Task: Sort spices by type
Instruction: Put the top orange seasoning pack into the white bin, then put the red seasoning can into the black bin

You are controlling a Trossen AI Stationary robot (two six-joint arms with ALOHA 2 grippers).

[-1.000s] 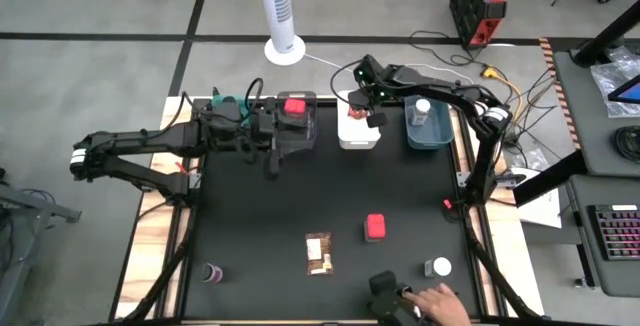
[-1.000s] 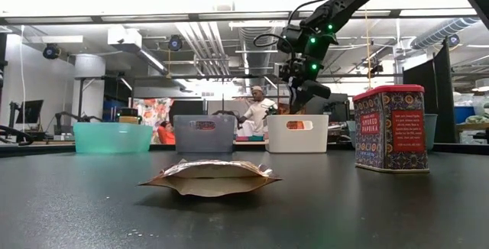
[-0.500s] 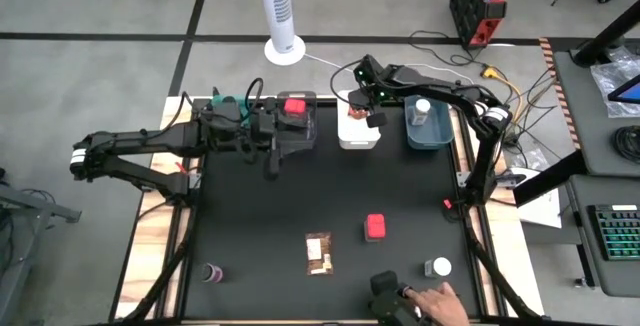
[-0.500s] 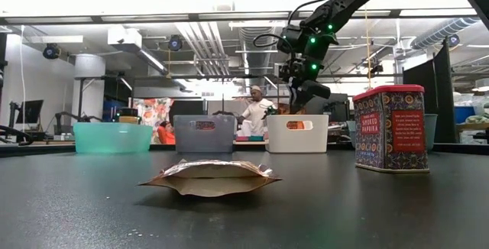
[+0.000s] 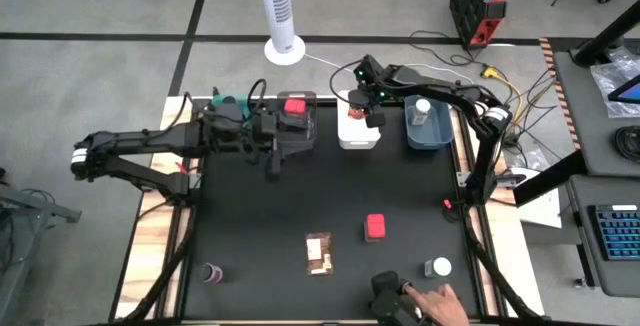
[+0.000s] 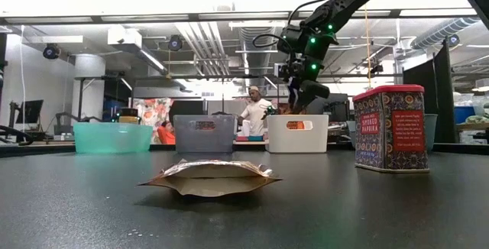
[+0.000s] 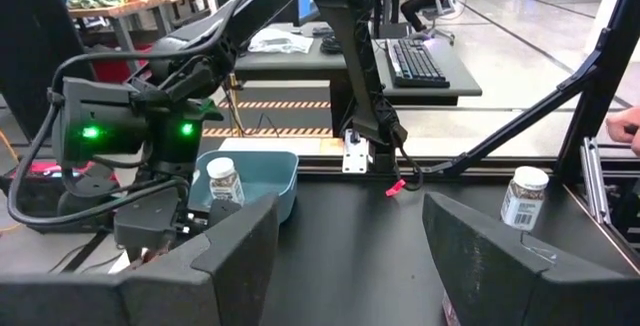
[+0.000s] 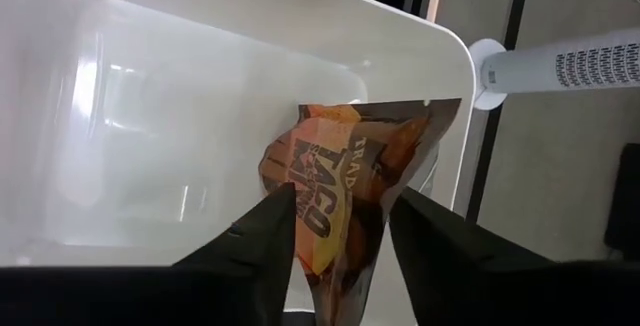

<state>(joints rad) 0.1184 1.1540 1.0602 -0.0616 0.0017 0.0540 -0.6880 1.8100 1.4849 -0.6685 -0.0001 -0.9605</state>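
Over white bin (image 5: 358, 136), right pincer (image 8: 340, 228) newly parted.

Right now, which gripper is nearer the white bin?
Right. The right gripper hangs directly over the white bin, its fingers either side of an orange-brown packet. The left gripper is off to the side, by the grey bin.

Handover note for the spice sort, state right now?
Right gripper: over the white bin, jaws parted around an orange packet that hangs into it.
Left gripper: open, empty, by the grey bin.
Done: red tub in the grey bin, jar in the blue bin.
Left on the table: red tub, packet, jar, bottle.
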